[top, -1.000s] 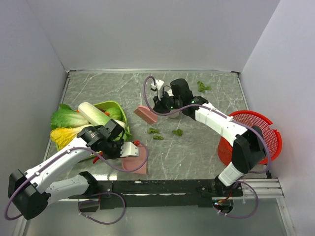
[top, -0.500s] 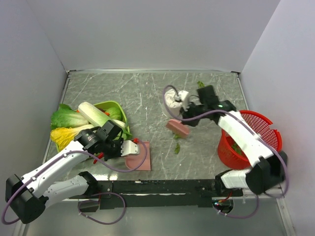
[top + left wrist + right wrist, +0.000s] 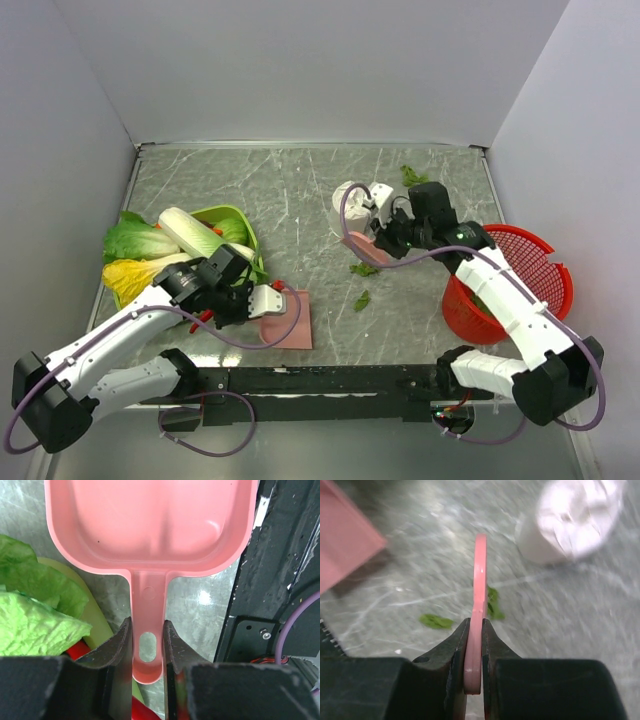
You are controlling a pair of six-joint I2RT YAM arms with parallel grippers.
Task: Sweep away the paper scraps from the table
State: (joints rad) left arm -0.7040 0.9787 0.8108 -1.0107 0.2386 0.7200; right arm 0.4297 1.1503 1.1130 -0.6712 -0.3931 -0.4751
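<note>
At the 9 o'clock side of the tabletop [image 3: 300,190], a green lettuce [image 3: 128,240], a yellow cabbage [image 3: 128,276] and a long white cabbage [image 3: 190,232] crowd against a lime-green bowl [image 3: 238,222], close beside the left arm's wrist. That arm lies low and bent, reaching from its base at 7 o'clock toward the middle. The left tool [image 3: 262,302] is clamped on the handle of the pink dustpan [image 3: 287,322]; in the wrist view its fingers [image 3: 120,650] press both sides of the handle. The pan lies flat near the 6 o'clock edge.

Toward 3 o'clock from the dustpan, two paper scraps [image 3: 362,300] lie on bare tabletop, well apart from the pan. One of them sits just below the pink brush [image 3: 360,243]. A white crumpled lump [image 3: 350,200] sits just beside the brush at its 12 o'clock side. More green bits [image 3: 411,176] lie near the 1 o'clock edge.

The right tool [image 3: 378,238] is closed on the brush's thin handle [image 3: 480,580]. Its arm arches up from 5 o'clock, passing over the near rim of a red basket [image 3: 530,262] at 3 o'clock, wrist angled down.
</note>
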